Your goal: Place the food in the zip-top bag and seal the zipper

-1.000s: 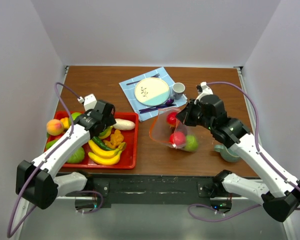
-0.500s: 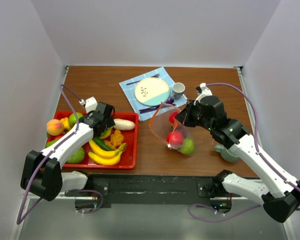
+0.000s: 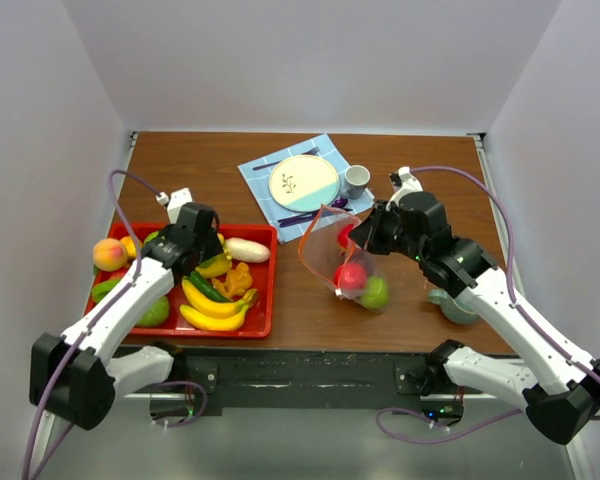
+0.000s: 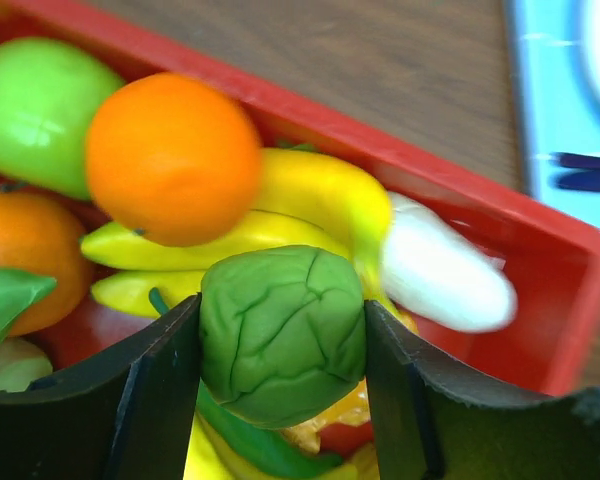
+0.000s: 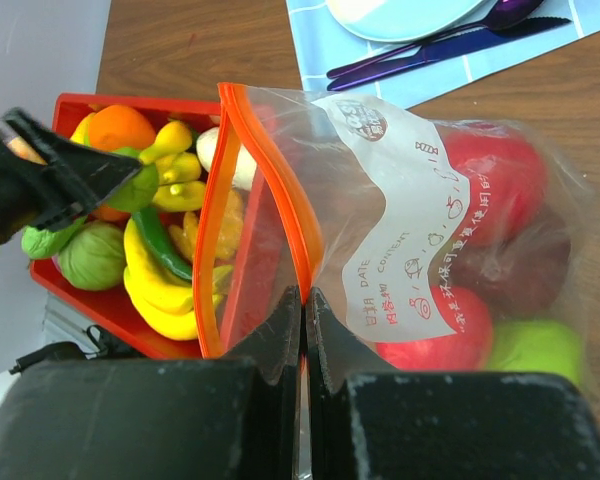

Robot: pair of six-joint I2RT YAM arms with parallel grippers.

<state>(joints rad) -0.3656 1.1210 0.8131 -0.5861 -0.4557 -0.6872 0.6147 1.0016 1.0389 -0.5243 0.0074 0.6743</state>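
Observation:
My left gripper (image 4: pixel 282 350) is shut on a wrinkled green vegetable (image 4: pixel 282 335) just above the red tray (image 3: pixel 265 300); in the top view it (image 3: pixel 192 240) is over the tray's far middle. Under it lie an orange (image 4: pixel 172 158), a green apple (image 4: pixel 35 110), bananas (image 3: pixel 210 305) and a white vegetable (image 4: pixel 445 275). A peach (image 3: pixel 109 254) sits at the tray's left edge. My right gripper (image 5: pixel 304 300) is shut on the orange-red zipper strip (image 5: pixel 265 170) of the zip-top bag (image 3: pixel 345 260), holding its mouth open toward the tray. Red apples (image 5: pixel 490 180) and a green apple (image 5: pixel 535 350) lie inside.
A blue napkin (image 3: pixel 265 190) at the back centre carries a plate (image 3: pixel 303 182), purple cutlery (image 3: pixel 315 213) and a small cup (image 3: pixel 357 179). A teal object (image 3: pixel 455 305) sits under my right arm. White walls close in on both sides.
My left gripper has shifted slightly to the left over the tray. The fruit in the bag has settled a little lower. My right gripper holds the bag in the same place.

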